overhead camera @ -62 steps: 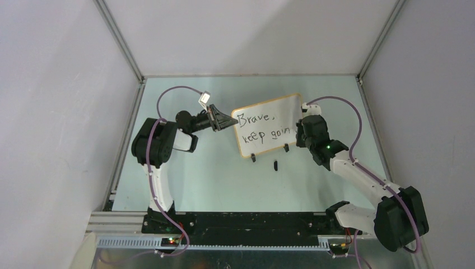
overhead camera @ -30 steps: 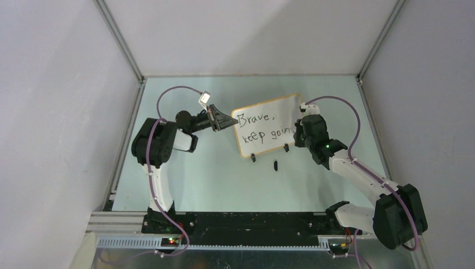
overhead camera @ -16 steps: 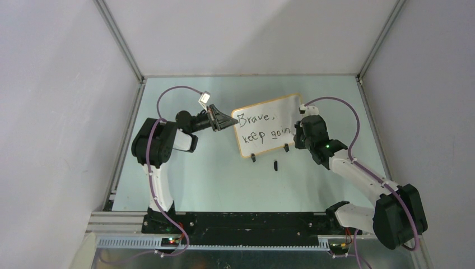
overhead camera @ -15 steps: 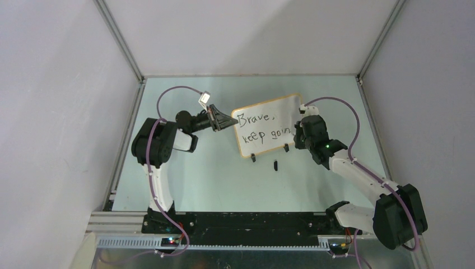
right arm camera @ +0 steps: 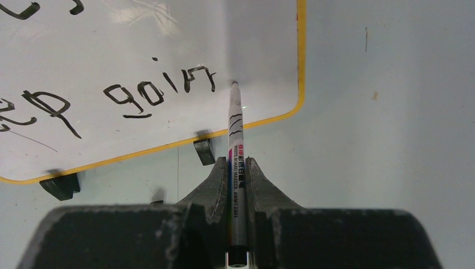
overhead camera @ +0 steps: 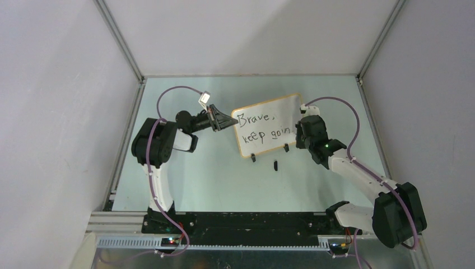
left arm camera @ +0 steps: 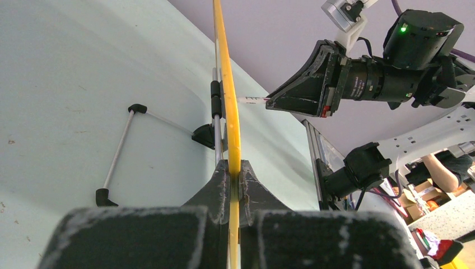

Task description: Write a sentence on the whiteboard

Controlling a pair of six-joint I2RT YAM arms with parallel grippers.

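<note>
Black lettering on the whiteboard (overhead camera: 266, 124) reads "Brave," above "keep goin", so the sentence (right arm camera: 157, 89) seems to lack only its last letter. The whiteboard leans well back on two black feet (overhead camera: 253, 158) at the middle of the tabletop (overhead camera: 213, 174), between the two arms. The left jaws are clenched on the frame at its left edge. The right jaws are grasping a marker (right arm camera: 235, 140), whose tip appears to touch the white surface just right of the "n", near the orange frame.

Little bare space is left there, so the final letter could come out cramped or run onto the frame. Since the board is held by one edge only, a hard press may twist it or rock it back on its feet, spoiling the stroke.

No container shows on the table. A small black piece (overhead camera: 275, 165), perhaps the marker's cap, lies on the tabletop just in front of the board.
</note>
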